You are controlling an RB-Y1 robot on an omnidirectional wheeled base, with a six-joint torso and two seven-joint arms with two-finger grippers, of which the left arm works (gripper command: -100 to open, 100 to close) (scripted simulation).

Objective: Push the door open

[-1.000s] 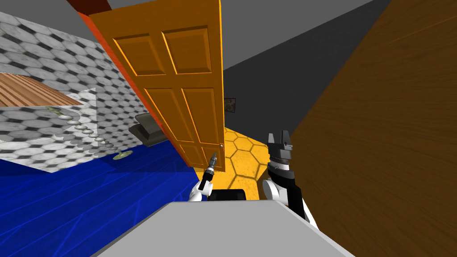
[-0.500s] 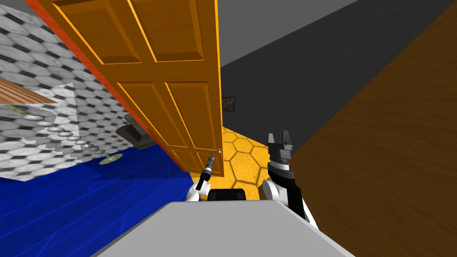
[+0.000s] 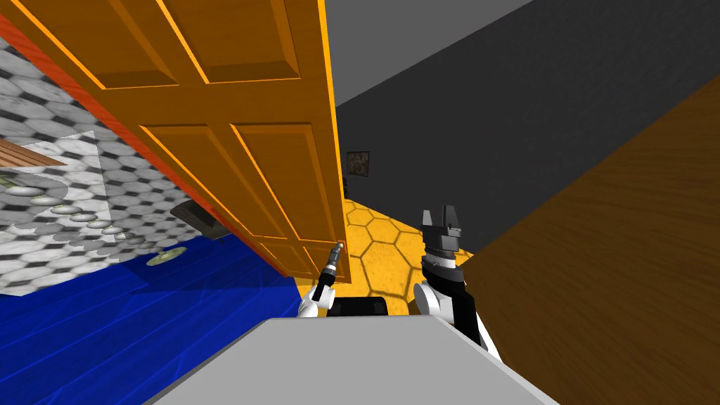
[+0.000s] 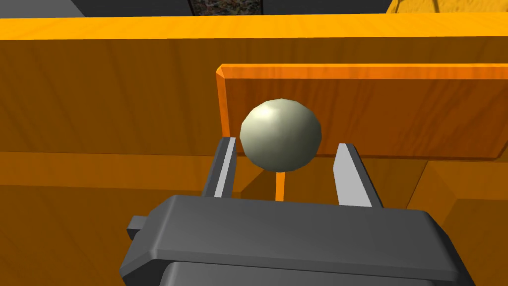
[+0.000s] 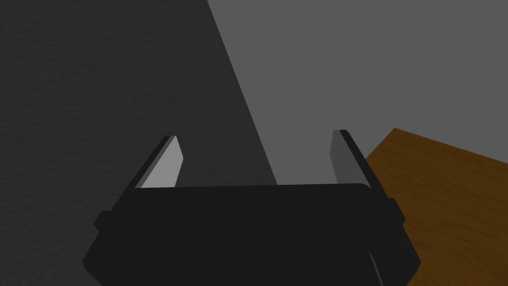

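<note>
Left claw parted — knob of door between its tips; right claw parted.

Door: orange wood, grain seen along the panels; bevels lit glossy.
Knob: pale, smooth, metal-like; soft sheen noted.
Left fingers: light grey, smooth, matt; material not told.
Near floor: blue planks, pale streaks seen.
Far floor: yellow hexagon tiles, mottled.
Left wall: grey hexagon tiles, marbled.
Far wall: dark grey, matt, finely rough.
Panel: dark brown wood, grained, matt.
</note>
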